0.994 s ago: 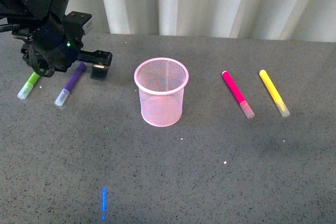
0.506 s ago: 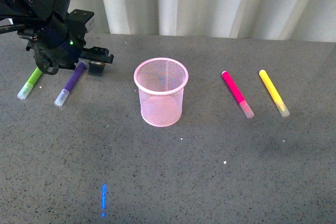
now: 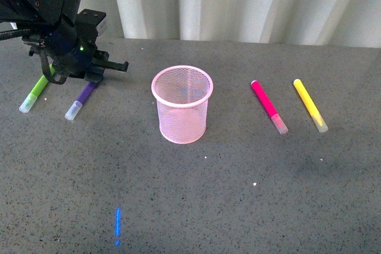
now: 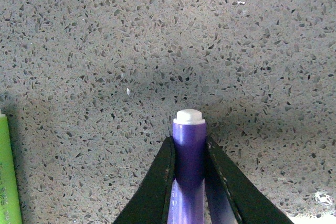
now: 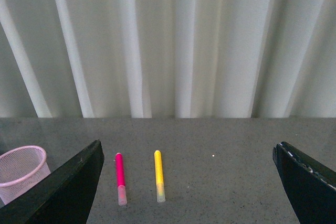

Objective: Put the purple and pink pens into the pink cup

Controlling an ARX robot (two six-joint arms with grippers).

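While the left gripper (image 4: 189, 144) sits low at the table's (image 3: 238, 194) far-left side, here's the layout left to right.

- Green marker (image 3: 34, 92): flat on the table, just beside the purple pen (image 3: 79, 102), not touching it.
- Purple pen: the jaws are nearly closed on its barrel near the white plug end. The clear cap end sticks out toward the robot and looks to be resting on the table. The contact is in view on both sides, so I can confirm a clamp.
- Cup (image 3: 183, 120): upright mid-table, empty as far as the mesh shows, well apart from both pens.
- Pink pen (image 3: 266, 104) and yellow marker (image 3: 309, 104): flat, near each other, roughly parallel, clear caps toward the robot.
- Right gripper (image 5: 187, 144): spread wide, holding nothing, raised above the table.

Risks:
- The grip is at the very end of a smooth round plastic barrel. The pen could pivot or droop on lift, or slide out.
- A tilted pen may catch the cup's solid rim. The wire mesh cup looks light, so a knock could tip or shove it.
- The green marker is close and round, so a nudge from the jaws would roll it.
- Later, the yellow marker lies near the pink pen, so a wrong pick is possible.

The table is hard speckled grey stone, which gives the round pens little to stop them rolling.
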